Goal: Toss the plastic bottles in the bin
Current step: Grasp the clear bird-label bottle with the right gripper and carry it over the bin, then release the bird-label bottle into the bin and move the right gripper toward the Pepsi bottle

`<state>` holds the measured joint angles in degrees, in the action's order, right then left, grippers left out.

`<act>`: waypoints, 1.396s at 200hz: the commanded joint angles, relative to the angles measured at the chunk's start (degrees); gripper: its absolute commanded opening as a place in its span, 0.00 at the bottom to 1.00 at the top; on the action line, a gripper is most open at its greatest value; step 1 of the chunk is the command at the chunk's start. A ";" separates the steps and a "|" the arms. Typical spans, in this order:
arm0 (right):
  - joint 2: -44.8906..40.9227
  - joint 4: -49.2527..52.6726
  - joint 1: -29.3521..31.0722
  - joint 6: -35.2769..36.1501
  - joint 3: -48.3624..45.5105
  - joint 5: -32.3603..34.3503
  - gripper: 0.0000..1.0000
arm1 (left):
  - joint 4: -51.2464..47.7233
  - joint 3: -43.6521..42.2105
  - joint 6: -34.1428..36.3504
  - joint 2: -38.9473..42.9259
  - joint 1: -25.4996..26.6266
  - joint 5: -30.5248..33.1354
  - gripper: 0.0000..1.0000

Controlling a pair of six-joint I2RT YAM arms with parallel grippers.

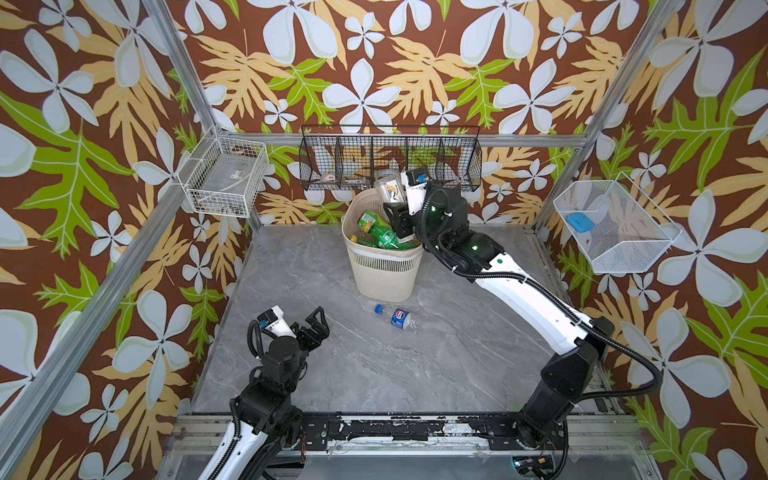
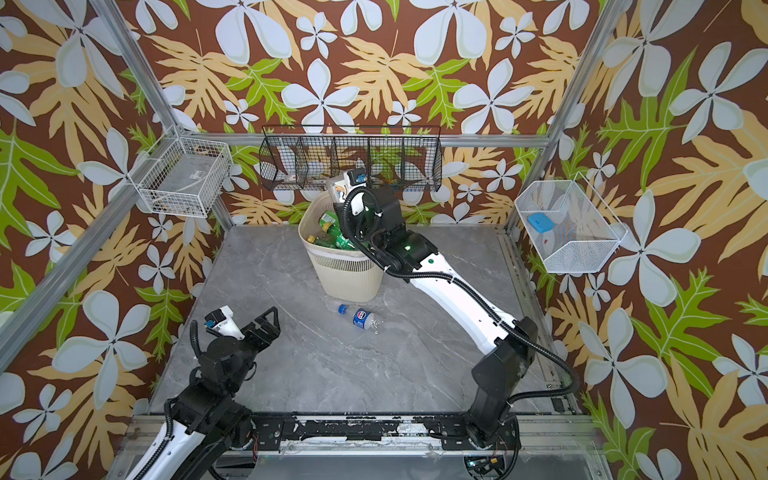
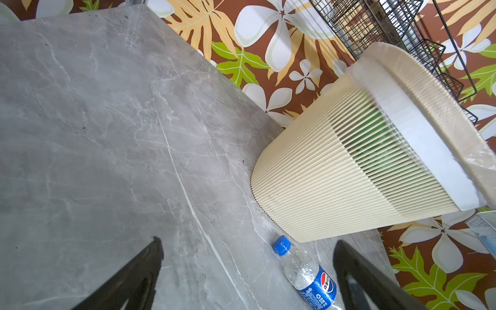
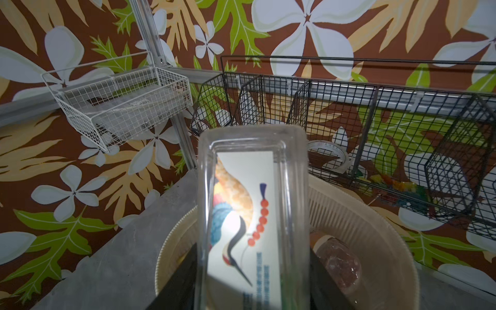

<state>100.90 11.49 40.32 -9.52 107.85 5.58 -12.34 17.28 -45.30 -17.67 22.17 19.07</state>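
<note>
Right gripper (image 1: 392, 205) clamps a clear bird-labelled bottle (image 4: 252, 214) above the bin (image 1: 384, 270), which holds green bottles (image 1: 380, 232). Left gripper (image 1: 312, 326) stands wide open; a blue-capped bottle (image 1: 395, 318) lies on the table (image 1: 332, 374) beside the bin.

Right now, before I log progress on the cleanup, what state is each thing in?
bin: upright, partly filled.
green bottles: lying inside the bin.
blue-capped bottle: lying on the table beside the bin, cap on.
clear bottle: held over the bin.
right claw: shut on the clear bottle.
left claw: open, empty, above the table.
</note>
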 commanded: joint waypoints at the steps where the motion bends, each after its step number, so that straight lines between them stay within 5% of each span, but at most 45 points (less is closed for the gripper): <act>1: 1.74 1.74 -0.42 2.46 2.96 -1.11 0.47 | -0.81 0.57 -0.12 0.18 -0.11 0.79 1.00; 63: 7.30 3.75 -2.89 3.19 8.16 -2.79 0.49 | -0.87 0.59 0.30 -0.58 -0.11 1.23 1.00; 92: 11.14 7.35 -3.99 3.10 15.25 -3.12 0.88 | -0.16 1.15 1.00 -1.31 -0.11 1.00 1.00; 124: 6.57 7.49 -4.28 4.75 18.28 -1.58 1.00 | 0.32 2.74 3.57 -2.43 -0.11 0.66 1.00; 142: -1.29 2.92 -4.28 4.82 9.98 -0.39 1.00 | 1.47 3.15 4.15 -3.52 -0.11 -0.15 1.00; 177: -22.91 -7.83 -4.52 1.63 -22.11 3.15 1.00 | 7.22 3.72 6.36 -8.38 -0.11 -8.13 1.00; 210: -40.13 -6.18 -5.22 -6.13 -48.24 6.58 1.00 | 10.20 5.41 10.27 -16.11 -0.08 -17.14 0.98; 245: -49.21 0.94 -6.65 -11.90 -60.32 4.84 1.00 | 9.68 8.07 10.08 -24.52 -0.01 -22.77 0.96; 279: -47.06 -1.81 -6.65 -12.52 -67.18 -1.48 0.98 | 13.02 5.82 5.46 -24.95 0.15 -22.37 0.94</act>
<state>52.01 11.55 33.69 -19.59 43.79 8.86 -3.27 24.18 -36.71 -43.11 22.26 -1.83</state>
